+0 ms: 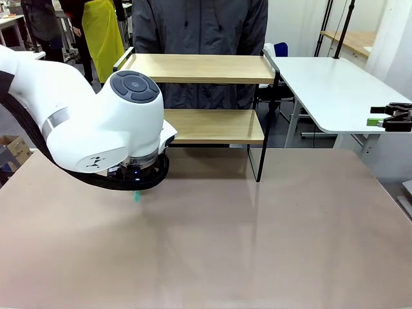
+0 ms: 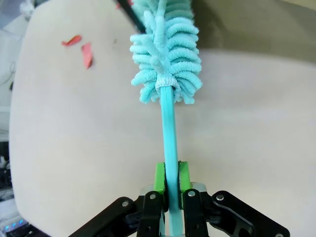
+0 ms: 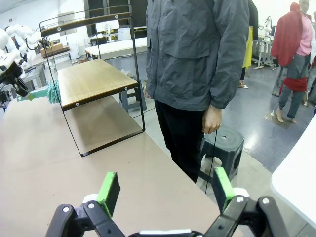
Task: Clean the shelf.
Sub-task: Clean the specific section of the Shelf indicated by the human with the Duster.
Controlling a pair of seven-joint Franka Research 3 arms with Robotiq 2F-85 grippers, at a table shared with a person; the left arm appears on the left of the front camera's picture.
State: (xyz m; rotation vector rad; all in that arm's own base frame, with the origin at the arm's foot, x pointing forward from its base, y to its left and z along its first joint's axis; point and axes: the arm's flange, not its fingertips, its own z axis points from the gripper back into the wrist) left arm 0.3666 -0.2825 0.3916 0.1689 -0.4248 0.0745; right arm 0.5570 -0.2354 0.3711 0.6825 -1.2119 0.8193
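A: Left fingers [image 2: 159,178] are clamped on the teal stick of the duster [image 2: 168,54], gripped low, with the head far out front. That's a long lever.
B: So go light. Press hard and I'd guess the stick pivots in the pads.
A: Agreed. The head is over the surface [image 1: 270,244], next to 2 red scraps [image 2: 81,47].
B: And the shelf [image 1: 206,67]?
A: At the far edge of the surface. The head is just at its left end, about level with the lower board, with a black frame bar at its tip.
B: Then clear the bar first, go in over the lower board and sweep lengthwise. Same on top.
A: 2 boards, can't tell if either is wiped. The side rails may snag the fluff, so lift out, don't drag.
B: Right fingers [image 3: 109,191]?
A: Wide open, empty, off to the right. The person [image 1: 199,26] stands right behind the shelf, so stop strokes short of the back edge.
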